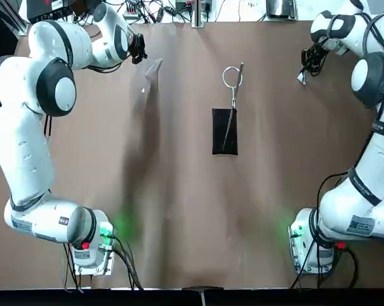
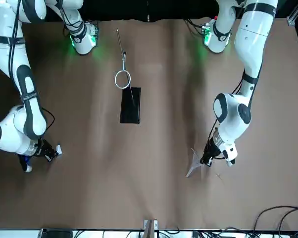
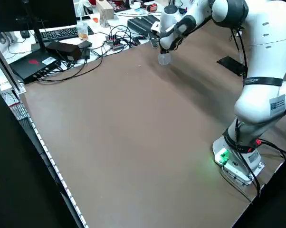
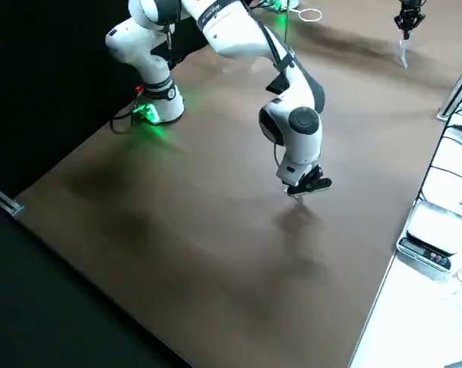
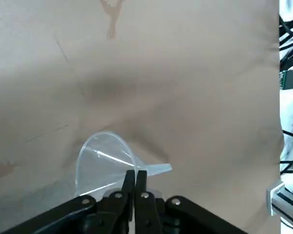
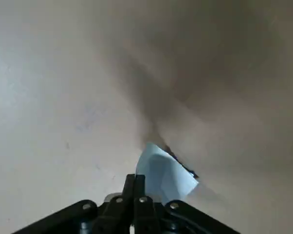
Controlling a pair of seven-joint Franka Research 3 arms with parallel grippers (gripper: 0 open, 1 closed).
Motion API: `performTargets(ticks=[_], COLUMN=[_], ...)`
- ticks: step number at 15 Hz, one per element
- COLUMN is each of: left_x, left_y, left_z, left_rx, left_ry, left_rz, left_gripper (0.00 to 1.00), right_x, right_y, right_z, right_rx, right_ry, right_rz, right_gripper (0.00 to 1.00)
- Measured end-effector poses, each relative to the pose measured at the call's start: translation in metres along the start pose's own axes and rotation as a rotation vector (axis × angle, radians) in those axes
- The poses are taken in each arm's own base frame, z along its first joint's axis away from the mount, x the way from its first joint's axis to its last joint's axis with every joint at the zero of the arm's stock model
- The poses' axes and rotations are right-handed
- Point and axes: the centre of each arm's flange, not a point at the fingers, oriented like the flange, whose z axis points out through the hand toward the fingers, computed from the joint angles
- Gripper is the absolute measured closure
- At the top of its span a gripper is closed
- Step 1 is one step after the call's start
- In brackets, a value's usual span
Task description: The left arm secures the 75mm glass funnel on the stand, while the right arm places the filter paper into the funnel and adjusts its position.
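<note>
In the top view, the left gripper (image 1: 140, 48) hangs at the table's ten o'clock corner, its fingers (image 5: 128, 187) pinched tight on the rim of the glass funnel (image 1: 153, 70). The funnel hangs off the fingertips, its long axis slanted, the stem (image 5: 158, 169) pointing away to about one o'clock in the top view and the wide mouth (image 5: 103, 161) facing the wrist camera.

At the centre lies the stand (image 1: 224, 131), its black base plate long from twelve to six o'clock, its rod leaning up toward twelve and ending in the bare wire ring (image 1: 232, 77).

At two o'clock the right gripper (image 1: 304, 70) is clamped on the filter paper (image 6: 163, 175), a white folded piece that juts past the fingertips, just above the table (image 1: 179, 210).
</note>
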Motion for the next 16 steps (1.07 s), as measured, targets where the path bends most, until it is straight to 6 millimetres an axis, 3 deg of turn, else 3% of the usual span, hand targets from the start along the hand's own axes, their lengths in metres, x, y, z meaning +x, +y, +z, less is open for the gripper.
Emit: performTargets(ticks=[2,5,9,12,16], left_x=[0.0,0.0,-0.012,-0.034,-0.09], left_y=[0.005,0.028,0.052,0.063,0.069], left_z=[-0.003,-0.033,-0.086,-0.125,-0.163], left_rx=[-0.011,-0.075,-0.133,-0.103,-0.031], left_ry=[0.001,0.012,0.01,0.019,0.037], left_rz=[0.001,0.008,0.041,0.15,0.348], left_gripper=[0.97,0.97,0.97,0.97,0.97], right_x=[-0.004,-0.031,-0.071,-0.11,-0.173], right_y=[-0.006,-0.036,-0.055,-0.077,-0.112], right_z=[-0.005,-0.037,-0.085,-0.101,-0.121], right_rx=[-0.004,-0.05,-0.128,-0.163,-0.212], right_ry=[-0.017,-0.063,-0.128,-0.17,-0.202], right_rz=[-0.012,-0.1,-0.182,-0.208,-0.234], right_gripper=[0.99,0.99,0.99,0.99,0.99])
